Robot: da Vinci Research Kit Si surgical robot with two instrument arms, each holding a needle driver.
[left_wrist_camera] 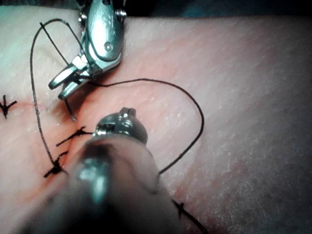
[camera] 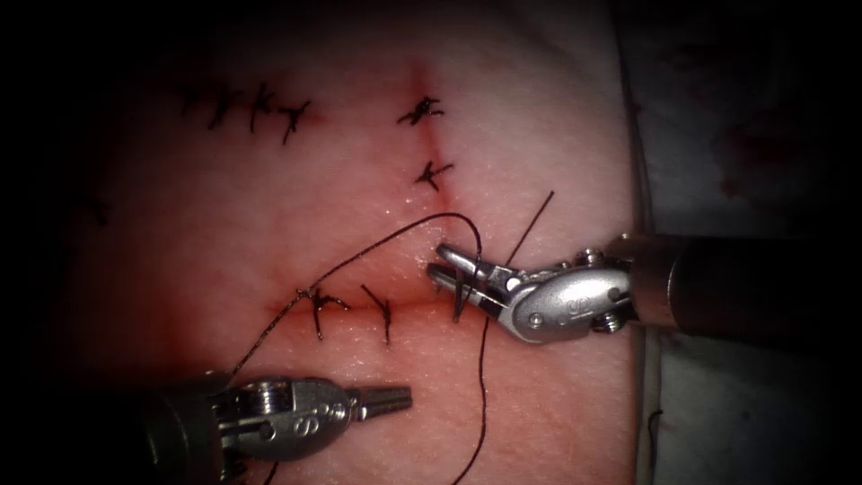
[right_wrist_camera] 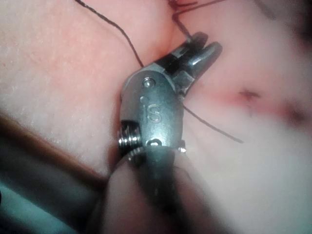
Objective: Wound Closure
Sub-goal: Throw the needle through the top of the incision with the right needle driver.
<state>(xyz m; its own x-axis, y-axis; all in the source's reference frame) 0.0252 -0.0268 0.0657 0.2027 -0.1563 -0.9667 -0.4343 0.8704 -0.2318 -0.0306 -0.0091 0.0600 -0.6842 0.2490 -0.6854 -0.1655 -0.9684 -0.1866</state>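
The tissue [camera: 224, 224] carries an upright cut [camera: 422, 144] that meets a crosswise cut [camera: 359, 307]. My right tool [camera: 442, 263] reaches in from the right to that junction. Its jaws are slightly open, with black thread looped about them. Black thread [camera: 386, 238] arcs from a stitch [camera: 305, 294] over to the right tool [left_wrist_camera: 58, 87], then trails toward the front. My left tool [camera: 404, 397] lies low on the left, shut and holding nothing.
Two tied stitches [camera: 422, 110] [camera: 434, 172] cross the upright cut, and more [camera: 384, 310] sit on the crosswise one. A row of stitches [camera: 251, 108] lies at the far left. A straight thread end [camera: 534, 220] sticks up by the right tool. The tissue's edge [camera: 639, 180] runs on the right.
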